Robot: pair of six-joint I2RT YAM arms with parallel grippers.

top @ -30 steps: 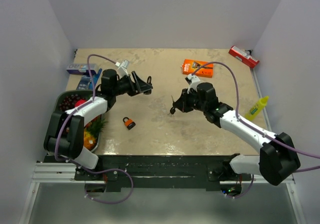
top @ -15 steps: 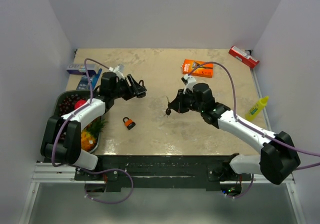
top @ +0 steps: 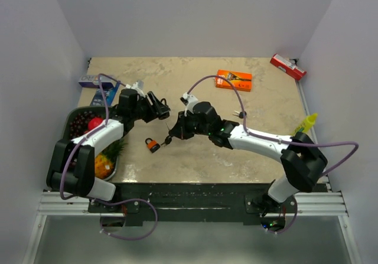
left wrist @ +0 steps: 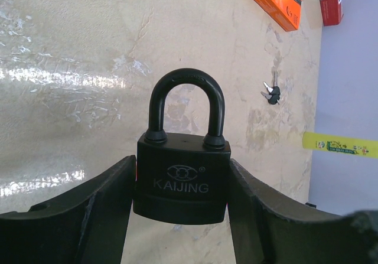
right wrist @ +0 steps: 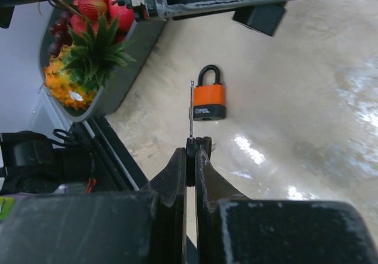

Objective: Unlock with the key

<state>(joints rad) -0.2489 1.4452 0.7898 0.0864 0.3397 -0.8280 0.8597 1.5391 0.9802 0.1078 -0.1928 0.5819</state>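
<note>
Two robot arms at a table, seen from above and from each wrist. The left gripper (left wrist: 180,163) was clamped on a black padlock (left wrist: 180,187), one finger against each side of its body, holding it off the table just behind an orange padlock (right wrist: 209,101) that lay flat on the table. The right gripper (right wrist: 195,152) was pinched tight on a thin key (right wrist: 191,113), its blade sticking out past the fingertips, just beside the orange padlock.

I judged the black padlock to be the one to open, since it was the one being held. To do this step well, I would line the blade up squarely with the keyhole, push it fully home, and only then turn, with the left grip firm. The key was pinched by a small part, so I thought it could twist under a skewed push.

The black padlock had a squat matte body with "KAIJING" and a small logo on its face. Its curved shackle sat closed, both legs in the body. Its keyhole was not visible. A fruit tray (right wrist: 130,63) stood beyond the orange padlock.
</note>
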